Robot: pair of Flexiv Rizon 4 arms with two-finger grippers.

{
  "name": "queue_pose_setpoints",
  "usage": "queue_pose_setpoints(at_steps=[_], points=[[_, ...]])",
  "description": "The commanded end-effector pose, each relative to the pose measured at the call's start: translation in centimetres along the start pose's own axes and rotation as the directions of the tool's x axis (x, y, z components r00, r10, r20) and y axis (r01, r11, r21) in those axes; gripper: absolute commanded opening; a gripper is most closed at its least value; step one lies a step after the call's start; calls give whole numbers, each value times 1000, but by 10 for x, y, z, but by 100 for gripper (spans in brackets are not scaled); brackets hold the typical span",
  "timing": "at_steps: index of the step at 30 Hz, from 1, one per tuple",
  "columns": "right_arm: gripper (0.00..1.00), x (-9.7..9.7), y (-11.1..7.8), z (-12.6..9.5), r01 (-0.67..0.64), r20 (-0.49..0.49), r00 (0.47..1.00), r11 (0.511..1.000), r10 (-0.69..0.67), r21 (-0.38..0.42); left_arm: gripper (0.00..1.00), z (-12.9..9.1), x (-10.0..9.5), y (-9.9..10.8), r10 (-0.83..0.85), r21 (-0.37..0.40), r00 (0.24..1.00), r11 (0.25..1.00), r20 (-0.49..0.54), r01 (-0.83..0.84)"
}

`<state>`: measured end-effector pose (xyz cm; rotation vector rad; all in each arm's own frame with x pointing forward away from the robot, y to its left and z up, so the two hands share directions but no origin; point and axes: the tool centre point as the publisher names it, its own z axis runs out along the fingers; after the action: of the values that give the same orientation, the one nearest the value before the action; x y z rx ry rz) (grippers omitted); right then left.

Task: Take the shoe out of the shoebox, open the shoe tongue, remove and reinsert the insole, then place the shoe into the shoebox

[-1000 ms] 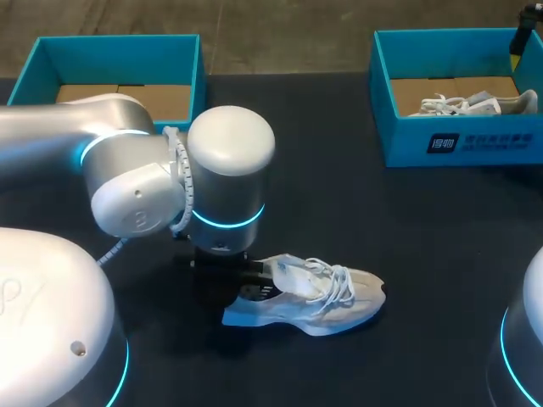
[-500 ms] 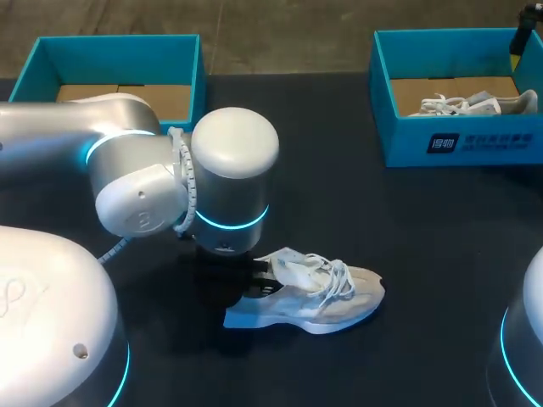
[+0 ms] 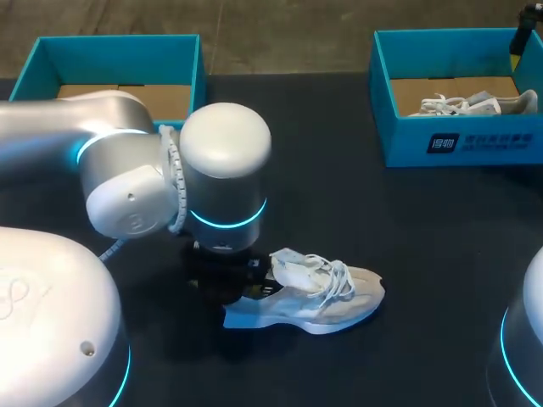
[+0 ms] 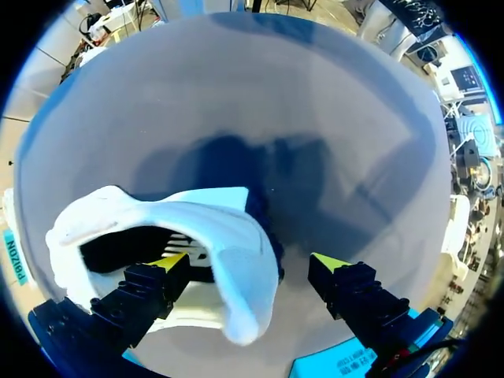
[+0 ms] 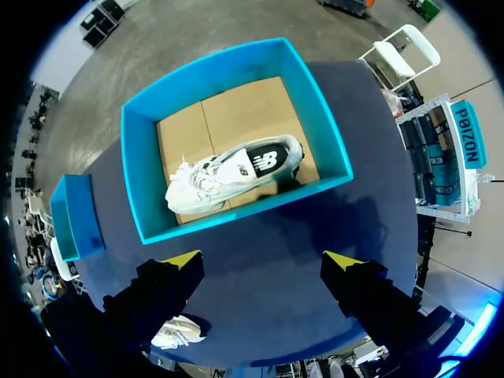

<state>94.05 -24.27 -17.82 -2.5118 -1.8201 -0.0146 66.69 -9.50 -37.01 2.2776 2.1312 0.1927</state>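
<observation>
While the left arm [image 3: 195, 186] hangs over its heel, the shoe [image 3: 310, 297] lies near the table's [image 3: 407, 254] front edge. The left gripper [image 4: 248, 264] stands spread, one finger inside the shoe's collar. The right gripper [image 5: 266, 261], likewise spread, hangs above the shoebox [image 5: 240, 208] holding a second shoe [image 5: 232, 173].

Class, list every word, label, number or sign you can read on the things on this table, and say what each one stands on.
Right shoebox, front wall: white printed label, too small to read.
Boxed shoe, on its side: dark emblem, no legible words.
Shoe on the table: no print visible.
Left shoebox: no print visible.
</observation>
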Motion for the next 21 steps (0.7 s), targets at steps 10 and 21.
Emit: queue_pose_setpoints(at_steps=[10, 21], points=[[100, 0, 0, 0, -1, 1, 1000, 1000, 1, 0, 100, -70, 29, -17, -117, -3, 963, 993, 241, 121], [100, 0, 0, 0, -1, 1, 1000, 1000, 1, 0, 100, -97, 58, -29, -402, 194, 826, 916, 395, 352]])
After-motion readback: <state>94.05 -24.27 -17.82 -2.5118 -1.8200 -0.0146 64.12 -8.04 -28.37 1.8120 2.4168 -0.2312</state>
